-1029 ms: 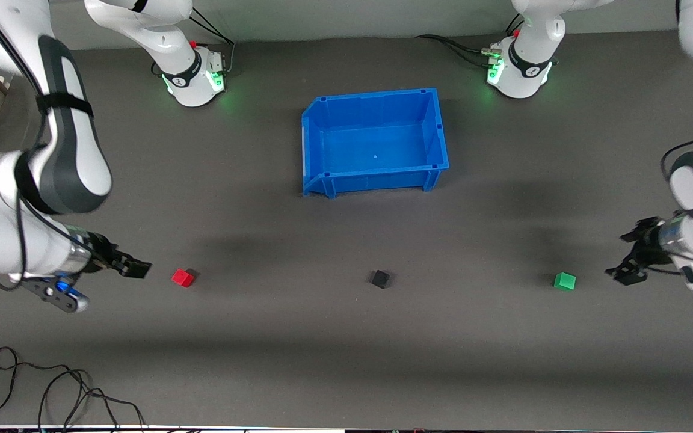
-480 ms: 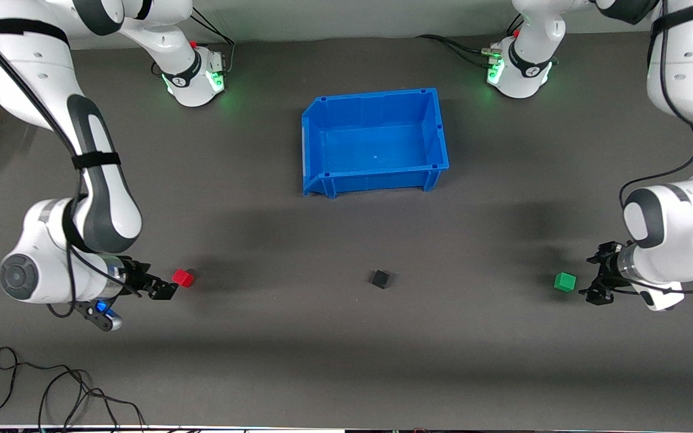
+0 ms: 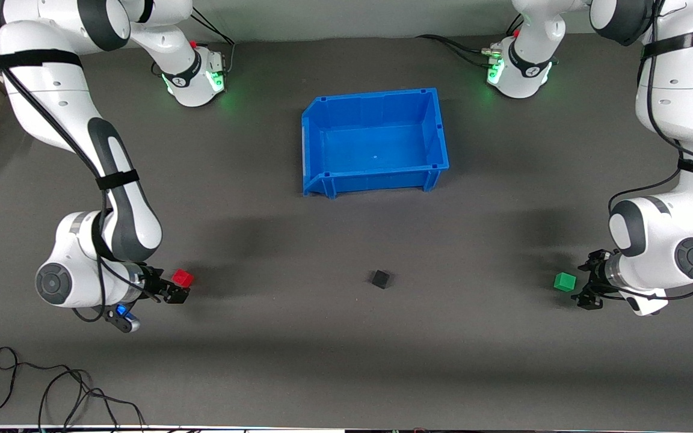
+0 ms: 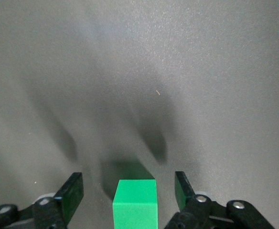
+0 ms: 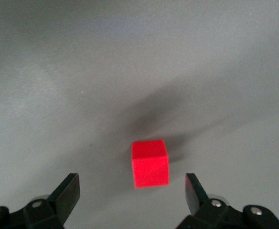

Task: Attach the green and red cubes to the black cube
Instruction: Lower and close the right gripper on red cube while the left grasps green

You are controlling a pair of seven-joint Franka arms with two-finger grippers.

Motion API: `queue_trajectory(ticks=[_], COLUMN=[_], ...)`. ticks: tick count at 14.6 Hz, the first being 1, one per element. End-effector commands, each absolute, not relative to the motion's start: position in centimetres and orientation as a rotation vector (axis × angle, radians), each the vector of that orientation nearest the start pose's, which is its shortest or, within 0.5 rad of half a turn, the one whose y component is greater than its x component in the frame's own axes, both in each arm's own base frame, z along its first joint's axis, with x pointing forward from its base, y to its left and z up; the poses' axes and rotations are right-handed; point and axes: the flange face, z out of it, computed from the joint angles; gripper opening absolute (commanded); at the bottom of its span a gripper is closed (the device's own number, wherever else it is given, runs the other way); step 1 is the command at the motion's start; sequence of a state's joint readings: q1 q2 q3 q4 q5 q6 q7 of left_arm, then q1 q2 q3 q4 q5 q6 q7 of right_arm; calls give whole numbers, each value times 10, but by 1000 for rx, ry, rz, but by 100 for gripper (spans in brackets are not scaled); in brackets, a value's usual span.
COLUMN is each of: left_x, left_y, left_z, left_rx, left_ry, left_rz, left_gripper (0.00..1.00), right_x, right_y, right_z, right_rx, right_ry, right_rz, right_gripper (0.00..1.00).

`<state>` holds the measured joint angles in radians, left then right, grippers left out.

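Closing in from both ends since a second ago, we see the left gripper [image 3: 585,290] beside the green cube [image 3: 564,281], fingers spread with the cube between them, untouched. The right gripper [image 3: 173,291] sits wide at the red cube [image 3: 182,277]. Between them lies the black cube [image 3: 381,278], nearer the camera than the blue bin [image 3: 316,141]. Both wrist views cut off the fingers' bases.

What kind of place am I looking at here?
Probably a robotics lab bench: two robot arms bolted to a dark table, loose cables, a blue bin and small practice cubes.
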<state>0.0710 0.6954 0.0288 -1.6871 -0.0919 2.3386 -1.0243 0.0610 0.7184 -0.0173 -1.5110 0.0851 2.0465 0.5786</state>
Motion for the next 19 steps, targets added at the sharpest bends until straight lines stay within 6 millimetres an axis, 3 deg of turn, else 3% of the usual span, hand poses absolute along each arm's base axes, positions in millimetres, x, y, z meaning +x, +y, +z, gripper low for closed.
queue_trajectory(ticks=[1, 4, 8, 9, 12, 14, 16, 19], left_x=[674, 672, 667, 667, 668, 669, 668, 669], left_y=[56, 53, 56, 56, 56, 47, 49, 52], left_z=[187, 181, 172, 172, 178, 185, 188, 190], left_rx=[-2616, -2622, -2636, -2633, -2633, -2642, -2637, -2642], left_ry=[-1781, -1766, -1766, -1769, -1771, -1778, -1780, -1777], left_rz=[84, 91, 48, 51, 52, 61, 86, 82], left_gripper=[85, 86, 85, 81, 54, 49, 22, 8], right_x=[684, 675, 674, 674, 673, 670, 670, 671], right_y=[38, 38, 37, 37, 37, 37, 37, 36], right_z=[205, 189, 188, 188, 183, 180, 180, 184], right_rx=[-3069, -3066, -3066, -3066, -3064, -3062, -3059, -3047], right_ry=[844, 842, 845, 843, 845, 846, 849, 860], right_rz=[251, 227, 227, 228, 211, 211, 212, 206], right_gripper=[98, 98, 98, 93, 72, 53, 34, 13])
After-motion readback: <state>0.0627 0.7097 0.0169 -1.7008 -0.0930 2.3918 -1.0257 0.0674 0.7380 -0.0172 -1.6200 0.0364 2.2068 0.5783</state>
